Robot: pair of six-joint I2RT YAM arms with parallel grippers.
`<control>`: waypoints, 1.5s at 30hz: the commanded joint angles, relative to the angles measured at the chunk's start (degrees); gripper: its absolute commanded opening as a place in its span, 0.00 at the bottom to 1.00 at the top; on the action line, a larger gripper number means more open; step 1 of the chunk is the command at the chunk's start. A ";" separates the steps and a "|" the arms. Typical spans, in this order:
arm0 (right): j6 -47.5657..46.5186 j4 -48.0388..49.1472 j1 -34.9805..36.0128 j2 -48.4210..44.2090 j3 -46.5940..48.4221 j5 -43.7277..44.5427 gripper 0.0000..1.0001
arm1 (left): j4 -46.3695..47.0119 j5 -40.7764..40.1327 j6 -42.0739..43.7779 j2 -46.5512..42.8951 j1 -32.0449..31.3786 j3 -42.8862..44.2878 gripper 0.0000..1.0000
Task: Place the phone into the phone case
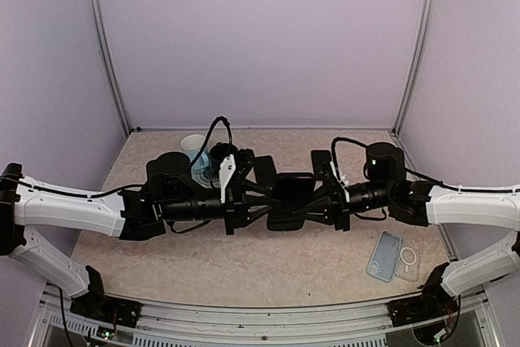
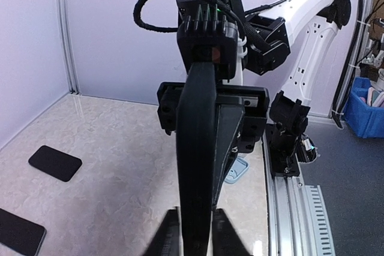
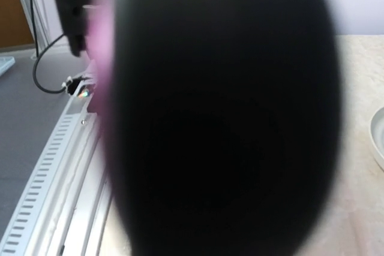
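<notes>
Phone (image 1: 292, 193) is up off the table (image 1: 244, 270), midway between my arms. It is seen edge-on from the left wrist and spans from one set of fingers to the other.

Left gripper (image 2: 195, 235): fingers opening at the near end, letting go of it.

Right gripper (image 1: 318, 199): clenched on the far end. Its own camera is blacked out by the phone.

Case (image 1: 392, 255): flat on the table, toward the near edge on the right, well apart from the phone. Long axis roughly near-to-far. Right arm is nearer, so the phone likely travels that way and down.
</notes>
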 commanded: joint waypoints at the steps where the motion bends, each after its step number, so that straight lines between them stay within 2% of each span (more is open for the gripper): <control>1: -2.61 -1.32 2.18 -0.30 2.86 0.18 0.00 | 0.42 -0.81 1.90 -0.10 -1.99 3.88 0.44; 3: -2.80 -1.37 2.31 -0.34 2.97 -0.05 0.00 | -0.12 -1.02 2.69 0.31 -2.01 5.75 0.44; 5: -2.73 -1.00 2.41 -0.81 2.78 -0.08 0.00 | -0.26 -0.20 2.88 1.17 -1.95 7.63 0.37; 6: -2.72 -0.74 2.44 -1.11 2.66 0.02 0.00 | -0.33 0.47 2.83 1.67 -2.02 8.42 0.27; 7: -2.73 -0.60 2.48 -1.29 2.48 0.08 0.00 | -0.46 0.85 2.80 2.09 -2.19 9.03 0.09; 8: -2.68 -0.64 2.57 -1.40 2.38 0.18 0.00 | -0.63 0.81 2.68 2.58 -2.37 9.41 0.00; 15: -0.54 -2.92 2.67 -1.55 3.54 1.99 0.00 | -3.28 -3.77 2.65 1.18 -3.37 8.45 0.00; 16: 0.67 -3.10 2.66 -1.65 3.85 3.10 0.00 | -4.19 -5.02 2.50 0.45 -3.38 8.04 0.13; 17: 2.27 -3.35 2.69 -1.61 4.21 4.97 0.00 | -4.69 -7.27 2.04 -0.71 -3.31 7.58 0.39; 18: 4.28 -3.83 2.54 -1.43 4.72 8.14 0.00 | -5.34 -10.41 1.42 -2.72 -3.30 6.99 0.60; 19: 8.55 -4.57 2.26 -0.68 5.79 11.78 0.00 | -6.16 -14.30 1.16 -4.10 -3.31 6.28 0.73; 22: 19.03 -7.60 0.25 3.64 9.16 17.05 0.00 | -10.82 -29.70 -3.49 -10.54 -2.29 4.63 0.88; 23: 21.86 -8.96 0.03 5.81 10.53 17.80 0.00 | -13.61 -35.40 -5.05 -12.63 -1.32 4.41 0.90; 25: 27.60 -11.30 0.05 10.67 13.67 18.12 0.00 | -19.80 -41.50 -8.73 -15.97 0.68 3.96 0.92; 28: 34.42 -8.90 1.13 17.74 16.29 15.51 0.00 | -27.77 -44.51 -14.51 -18.77 5.51 2.82 0.93; 31: 37.28 -8.92 3.71 25.02 21.97 15.46 0.00 | -29.46 -42.60 -19.41 -21.61 11.33 -0.22 0.94; 34: 41.21 -7.75 5.65 31.95 27.97 14.28 0.00 | -28.87 -40.70 -20.97 -23.97 14.35 -2.82 0.95; 37: 46.40 -4.62 6.26 38.11 30.80 14.33 0.00 | -28.03 -38.13 -20.91 -24.69 15.46 -4.32 0.96; 41: 55.15 1.24 7.08 46.34 34.21 10.03 0.00 | -29.06 -36.83 -20.46 -22.40 16.17 -3.94 0.96; 45: 55.99 -0.79 8.29 51.46 38.78 9.48 0.00 | -29.33 -35.47 -21.00 -20.36 16.98 -3.73 0.96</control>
